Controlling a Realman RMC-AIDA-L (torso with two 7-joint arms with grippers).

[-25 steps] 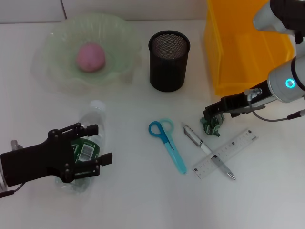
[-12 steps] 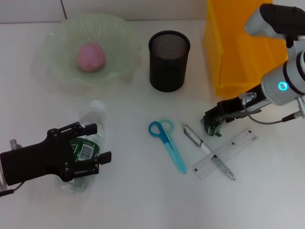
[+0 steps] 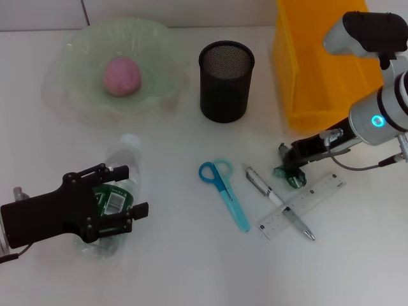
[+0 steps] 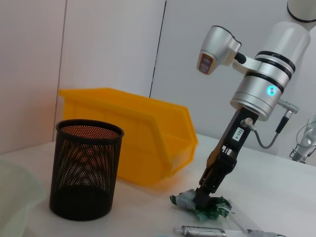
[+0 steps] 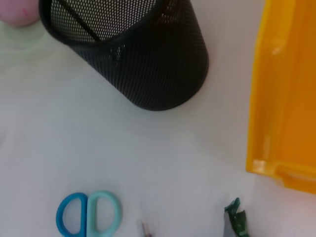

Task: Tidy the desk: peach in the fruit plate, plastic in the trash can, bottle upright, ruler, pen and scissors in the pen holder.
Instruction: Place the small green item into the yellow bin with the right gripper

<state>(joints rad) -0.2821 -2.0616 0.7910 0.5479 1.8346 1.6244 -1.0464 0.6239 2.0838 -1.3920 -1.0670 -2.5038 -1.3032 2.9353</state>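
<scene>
The pink peach (image 3: 121, 75) lies in the pale green fruit plate (image 3: 76, 48). A clear bottle (image 3: 125, 153) with a green label lies on its side, and my left gripper (image 3: 135, 191) stands open with both fingers above it. Beside the yellow trash can (image 3: 319, 64), my right gripper (image 3: 288, 167) is closing on the crumpled green plastic (image 3: 295, 178), low over the table; the left wrist view shows that plastic (image 4: 215, 207) under the right gripper (image 4: 205, 195). The blue scissors (image 3: 224, 191), pen (image 3: 274, 199) and ruler (image 3: 312, 194) lie before the black mesh pen holder (image 3: 225, 81).
The pen crosses the ruler near the table's front right. The trash can's wall (image 5: 281, 98) stands close to the pen holder (image 5: 143, 54). The scissors' handles (image 5: 89, 215) lie in front of the pen holder.
My right gripper has moved down a little and begun closing on the green plastic. The left gripper and the bottle have not moved.
</scene>
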